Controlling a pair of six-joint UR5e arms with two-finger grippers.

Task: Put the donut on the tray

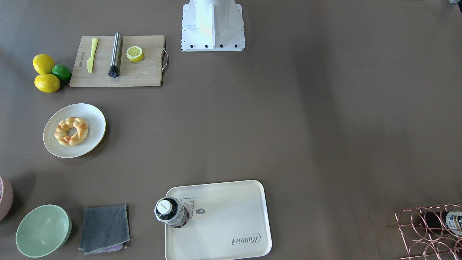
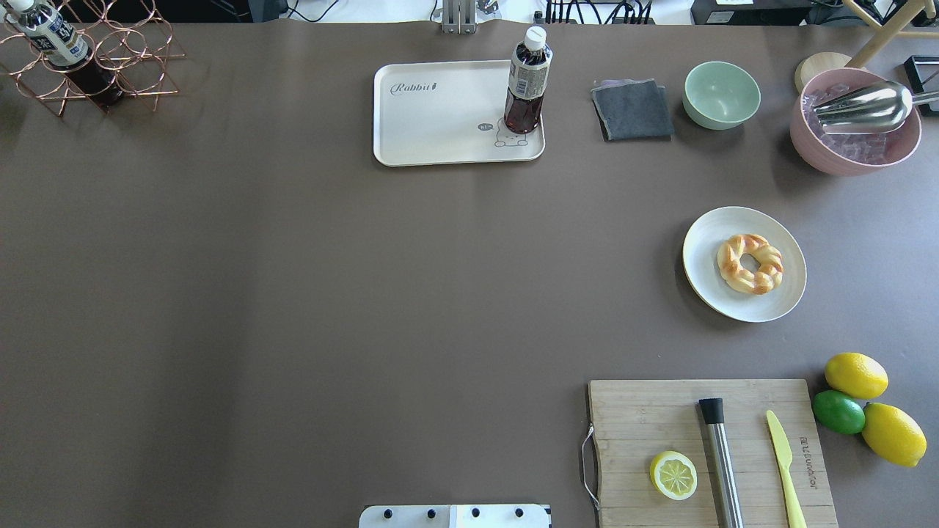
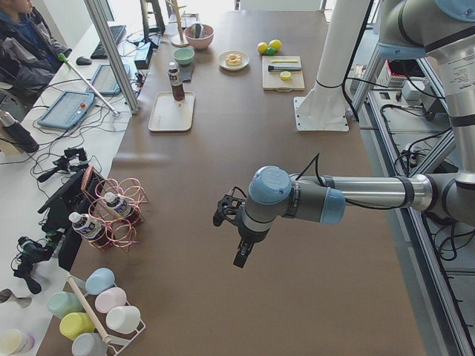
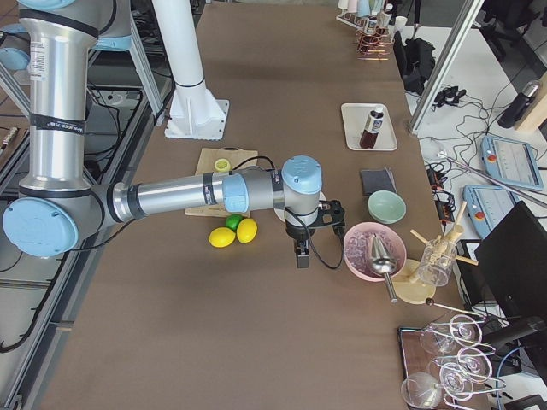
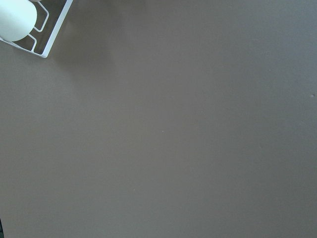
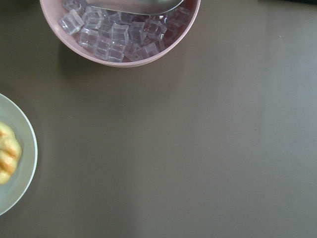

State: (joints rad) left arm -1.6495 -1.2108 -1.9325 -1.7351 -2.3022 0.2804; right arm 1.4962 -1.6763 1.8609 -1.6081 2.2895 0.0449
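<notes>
The donut [image 2: 750,263] is a golden twisted ring lying on a round white plate [image 2: 710,238] at the table's right; it also shows in the front view [image 1: 71,131] and at the left edge of the right wrist view [image 6: 7,158]. The cream tray [image 2: 440,117] with "Rabbit" script sits at the far middle, with a dark drink bottle [image 2: 526,84] standing on its right end. My right gripper [image 4: 301,259] hangs over the table near the plate and the pink bowl. My left gripper [image 3: 239,261] hangs over bare table far from both. I cannot tell whether either is open or shut.
A wooden cutting board [image 2: 660,411] holds a lemon half [image 2: 673,474], a metal muddler and a yellow knife. Two lemons and a lime [image 2: 838,411] lie beside it. A green bowl [image 2: 722,94], a grey cloth [image 2: 632,110], a pink ice bowl [image 2: 851,143] and a wire rack [image 2: 88,59] stand along the far edge.
</notes>
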